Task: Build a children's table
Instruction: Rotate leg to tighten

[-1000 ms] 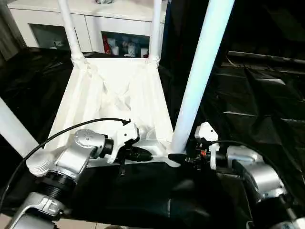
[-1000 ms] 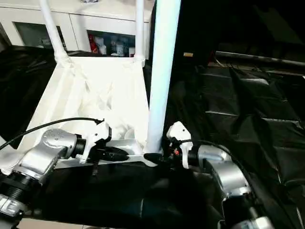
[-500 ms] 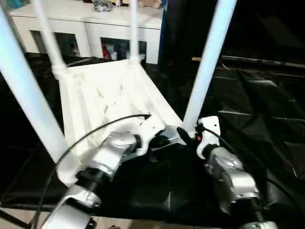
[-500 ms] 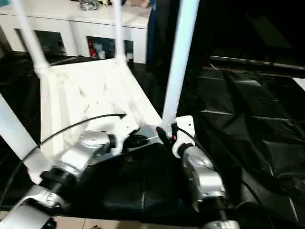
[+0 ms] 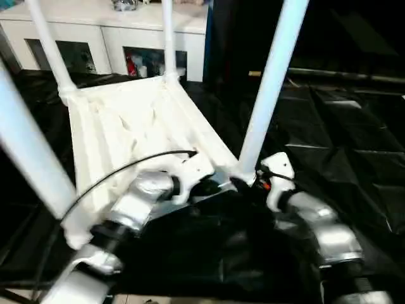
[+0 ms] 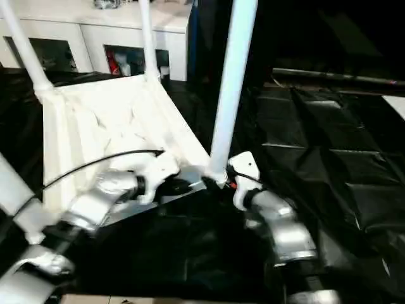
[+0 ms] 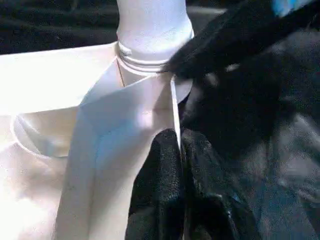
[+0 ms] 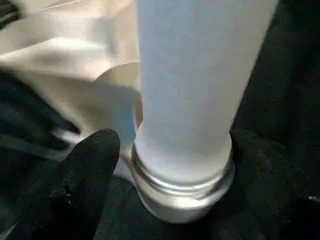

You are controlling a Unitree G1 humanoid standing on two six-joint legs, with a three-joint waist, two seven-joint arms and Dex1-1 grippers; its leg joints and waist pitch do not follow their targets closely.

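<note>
Since a second ago the upturned children's table (image 5: 136, 120) has swung round on the black-covered work table (image 5: 354, 139) — its near right corner, then low in the middle of the head views, now sits higher and the top lies askew, with the near left leg (image 5: 25, 152) looming large at the left edge. Both arms have followed that corner.

All four legs stand upright in their corner sockets: two far legs (image 5: 168, 35) near the white cabinet (image 5: 120, 38) behind, and the near right leg (image 5: 269, 88) rising between the two grippers.

At the near edge, the left gripper (image 7: 180, 150) has its black fingers (image 7: 160, 175) pressed together on the thin rim of the tabletop, just beside the near right socket; the wrist view shows the rim's edge running down into the seam between the two pads.

On the other side, the right gripper (image 8: 180, 165) straddles the base of the near right leg, its fingers (image 8: 90, 165) spread to either side of the ribbed collar where the tube meets the socket. One finger lies just beside the collar; whether either pad presses the leg cannot be told.
</note>
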